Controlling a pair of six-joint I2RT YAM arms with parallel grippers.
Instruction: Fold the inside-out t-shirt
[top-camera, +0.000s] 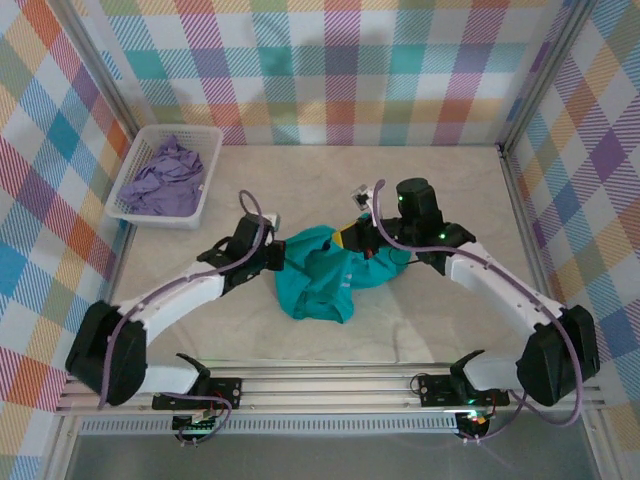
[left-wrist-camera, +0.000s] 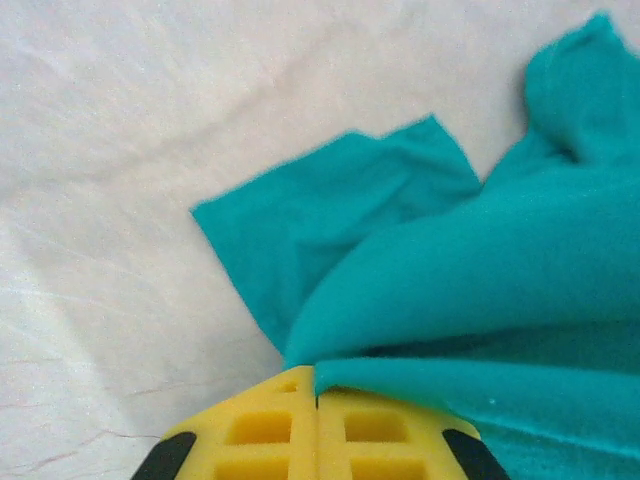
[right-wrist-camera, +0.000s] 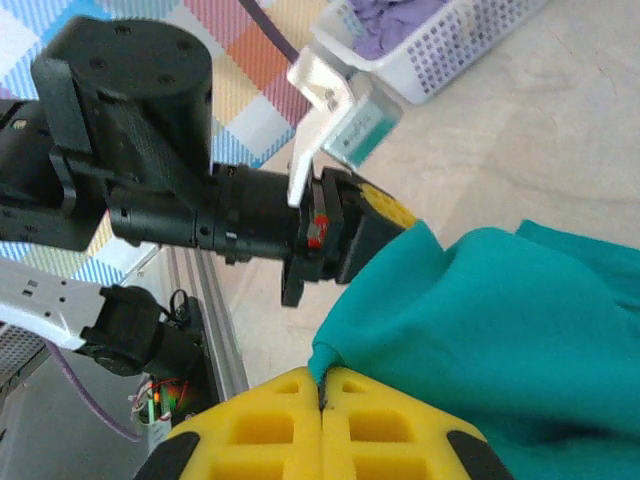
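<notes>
Left gripper (left-wrist-camera: 318, 398) and right gripper (right-wrist-camera: 322, 386), clamped on the shirt (top-camera: 318, 282) at 9 and 2 o'clock, should pull apart evenly to flatten it.

No words, brands, numbers or signs can be read. The t-shirt (top-camera: 320, 275), at the centre of the top view, is plain teal cloth. In the right wrist view, the small pale module (right-wrist-camera: 362, 125) at upper middle is too blurred to read. The red marks (right-wrist-camera: 318, 230) near the centre of that view are specks of colour, not characters.
</notes>
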